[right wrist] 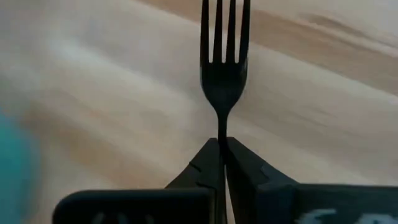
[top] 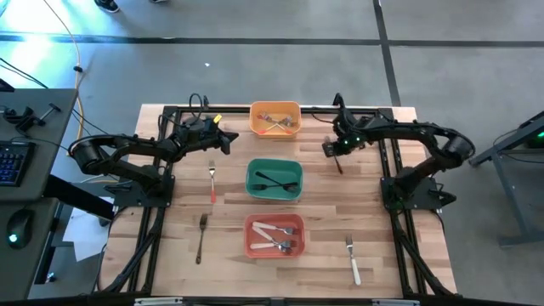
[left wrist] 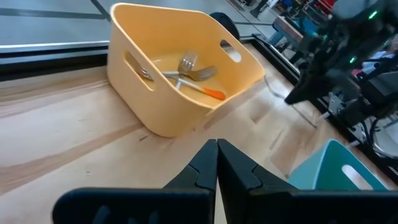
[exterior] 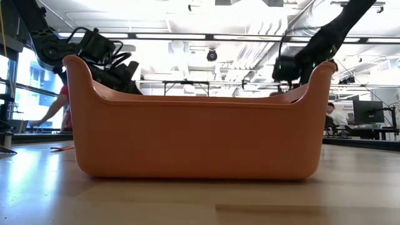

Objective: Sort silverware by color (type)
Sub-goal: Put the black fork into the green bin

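My right gripper [top: 327, 149] is between the yellow-orange bin [top: 274, 119] and the green bin [top: 274, 180], to their right. It is shut on a black fork [right wrist: 224, 56]. My left gripper [top: 226, 136] is left of the yellow-orange bin, shut and empty; its closed fingers also show in the left wrist view [left wrist: 217, 155]. The yellow-orange bin [left wrist: 180, 74] holds forks with orange and tan handles. The green bin holds black forks, and the red bin [top: 274, 235] holds white-handled forks. My right gripper pinches the black fork's neck [right wrist: 222, 127], just behind the head, between its two fingers. The fork lies across the fingers, its tines pointing away to one side. The head is above the table top; the handle sticks out toward the near right.
Three forks lie flat on the table: a red-handled one [top: 212, 181] left of the green bin, a black one [top: 202, 236] left of the red bin, and a white-handled one [top: 352, 259] at the near right. In the low view the red bin [exterior: 200, 137] blocks most of the table.
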Controlling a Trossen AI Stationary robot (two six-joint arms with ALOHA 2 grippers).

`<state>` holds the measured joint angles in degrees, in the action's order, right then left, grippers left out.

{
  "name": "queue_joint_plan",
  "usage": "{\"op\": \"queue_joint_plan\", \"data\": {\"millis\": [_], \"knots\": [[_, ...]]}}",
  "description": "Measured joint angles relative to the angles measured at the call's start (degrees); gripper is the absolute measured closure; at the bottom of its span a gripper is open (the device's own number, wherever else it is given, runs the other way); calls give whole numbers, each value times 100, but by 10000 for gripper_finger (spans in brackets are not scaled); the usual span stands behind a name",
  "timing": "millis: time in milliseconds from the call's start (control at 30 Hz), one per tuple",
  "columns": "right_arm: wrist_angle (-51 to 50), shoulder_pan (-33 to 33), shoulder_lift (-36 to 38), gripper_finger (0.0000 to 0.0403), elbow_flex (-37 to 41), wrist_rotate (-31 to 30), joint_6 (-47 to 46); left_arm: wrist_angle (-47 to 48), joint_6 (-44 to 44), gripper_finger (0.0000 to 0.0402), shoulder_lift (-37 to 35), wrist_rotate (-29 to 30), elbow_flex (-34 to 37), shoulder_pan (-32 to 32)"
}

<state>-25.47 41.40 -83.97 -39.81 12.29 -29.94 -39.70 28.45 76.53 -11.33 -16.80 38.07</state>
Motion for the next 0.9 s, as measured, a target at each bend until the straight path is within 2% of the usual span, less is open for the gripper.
{"op": "queue_joint_plan", "data": {"millis": [200,400,700,900], "knots": [[-217,-953,754,402,-13,103,-378,6,2,401,-2,-2,0,-153],[35,-2087,1235,402,-236,-335,-1268,62,51,402,-3,83,0,-188],[-14,-3328,914,403,-1573,-899,-1509,215,295,402,-4,345,5,-188],[-95,-3626,15,403,-2298,-1023,-1127,342,233,402,13,702,5,-188]]}}
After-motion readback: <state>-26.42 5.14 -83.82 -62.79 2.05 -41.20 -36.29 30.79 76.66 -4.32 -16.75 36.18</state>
